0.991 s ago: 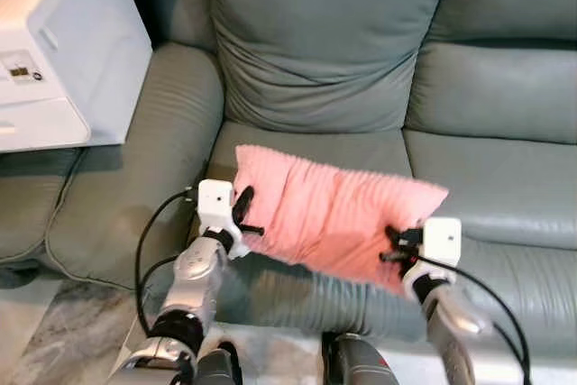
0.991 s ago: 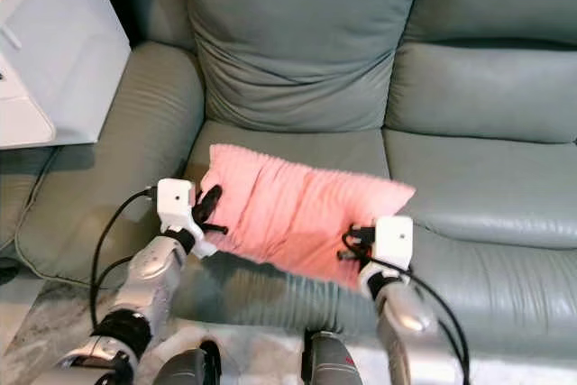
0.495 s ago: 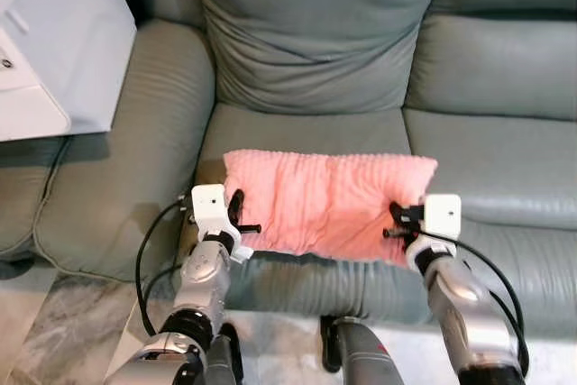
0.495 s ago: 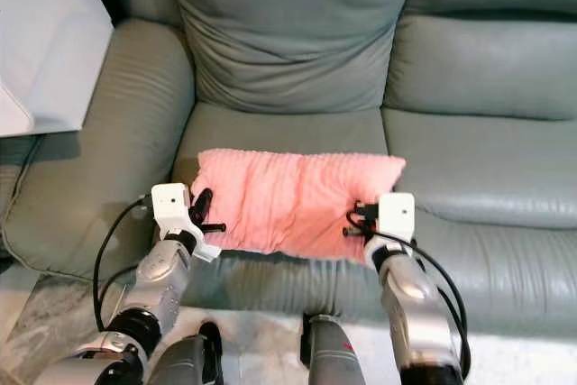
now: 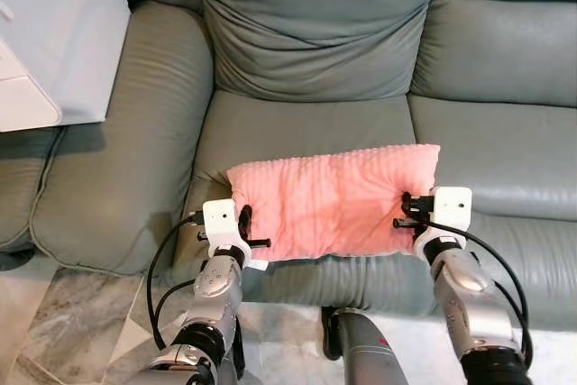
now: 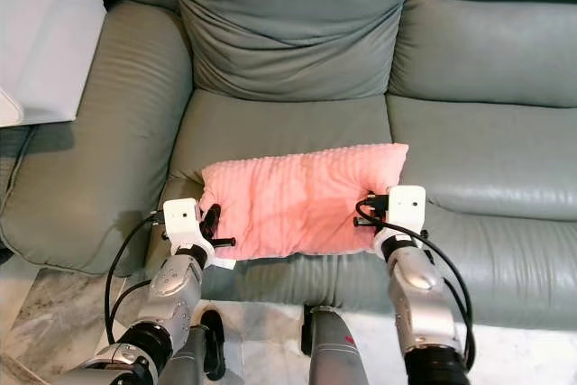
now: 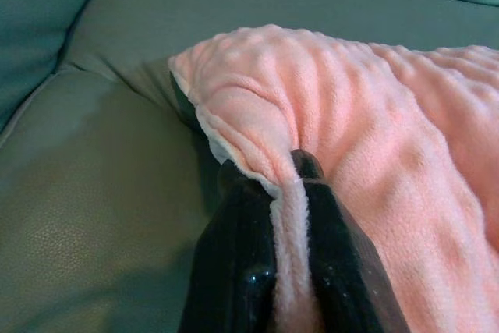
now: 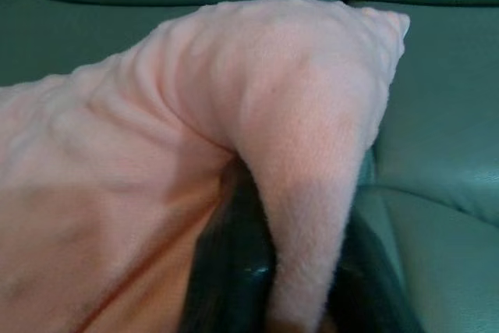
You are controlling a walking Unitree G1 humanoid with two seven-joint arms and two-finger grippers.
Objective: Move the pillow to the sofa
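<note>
A pink ribbed pillow (image 5: 332,201) lies across the front of the grey-green sofa (image 5: 306,132) seat, near its front edge. My left gripper (image 5: 245,227) is shut on the pillow's left edge, with a fold of pink fabric (image 7: 285,216) pinched between its black fingers (image 7: 238,247). My right gripper (image 5: 406,211) is shut on the pillow's right end, where the fabric (image 8: 300,216) bulges out between its fingers (image 8: 234,271). The pillow (image 6: 302,200) looks to be resting on the seat cushion.
A large back cushion (image 5: 315,24) stands behind the pillow. The sofa's left armrest (image 5: 117,142) is beside it, with a white appliance (image 5: 50,33) further left. A second seat (image 5: 505,142) lies to the right. Marble floor (image 5: 54,331) shows at the lower left.
The pillow has gone from tilted and lifted to level and lower on the seat cushion. Both grippers have kept their hold. The camera has shifted forward and down.
</note>
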